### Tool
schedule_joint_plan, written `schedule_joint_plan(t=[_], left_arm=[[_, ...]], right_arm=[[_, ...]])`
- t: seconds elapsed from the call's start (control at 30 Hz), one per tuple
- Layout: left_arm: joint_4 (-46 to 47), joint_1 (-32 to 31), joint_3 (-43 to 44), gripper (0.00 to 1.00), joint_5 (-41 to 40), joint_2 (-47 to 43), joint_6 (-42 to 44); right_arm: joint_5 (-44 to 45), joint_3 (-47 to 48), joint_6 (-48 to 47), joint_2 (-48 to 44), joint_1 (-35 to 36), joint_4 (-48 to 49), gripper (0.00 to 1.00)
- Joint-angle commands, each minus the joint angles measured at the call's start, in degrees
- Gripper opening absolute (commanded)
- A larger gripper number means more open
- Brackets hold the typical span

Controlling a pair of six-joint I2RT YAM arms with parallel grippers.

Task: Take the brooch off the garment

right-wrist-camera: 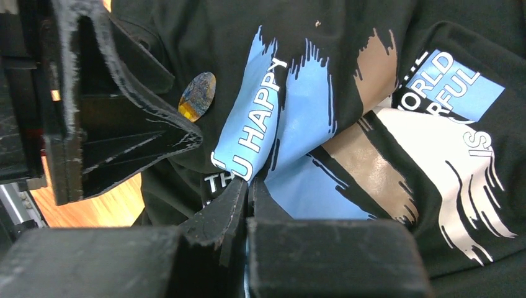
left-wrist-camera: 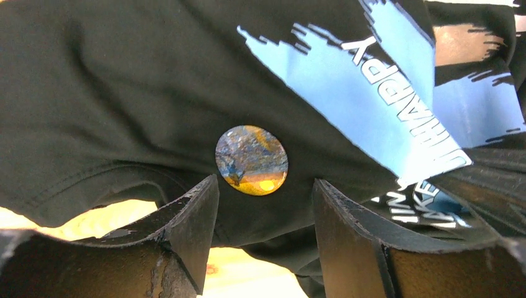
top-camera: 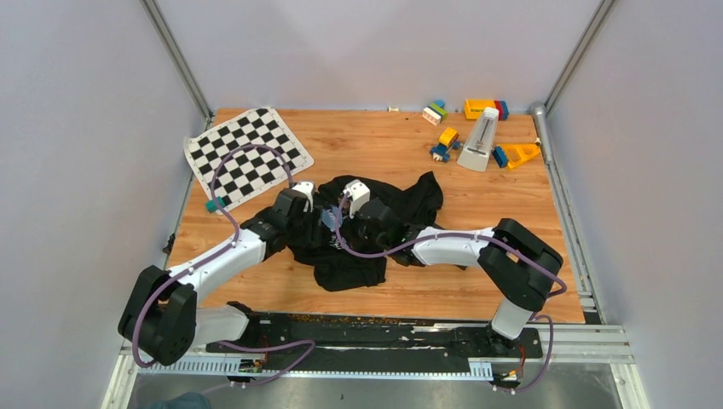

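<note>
Pinches a fold of the black T-shirt (right-wrist-camera: 347, 37) in the right end effector (right-wrist-camera: 248, 192), clenched at the blue print. Brackets the round, picture-faced brooch (left-wrist-camera: 251, 160) with the left end effector (left-wrist-camera: 265, 189), released, jaws either side just below it. Finds the brooch fastened on black cloth just beside the print, shirt heaped mid-desk (top-camera: 384, 145). Risks catching cloth along with the disc, or slipping off its thin rim and dragging the shirt instead.

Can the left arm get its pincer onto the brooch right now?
Probably yes. The left pincer is open, and the brooch sits uncovered on the shirt, just ahead of its gap. The right pincer is pinching the shirt beside it, not blocking.
</note>
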Motion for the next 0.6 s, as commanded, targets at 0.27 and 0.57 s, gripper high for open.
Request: schedule_joint_plan(t=[0.27, 0.57], left_arm=[[-5.6, -4.4, 7.2, 0.43, -13.0, 3.0, -1.0], [-9.0, -4.3, 8.4, 0.29, -13.6, 1.8, -3.0]], right_arm=[[-1.3, -2.5, -0.2, -6.8, 0.2, 5.4, 0.00], [-0.1, -2.0, -0.2, -6.2, 0.1, 4.4, 0.00]])
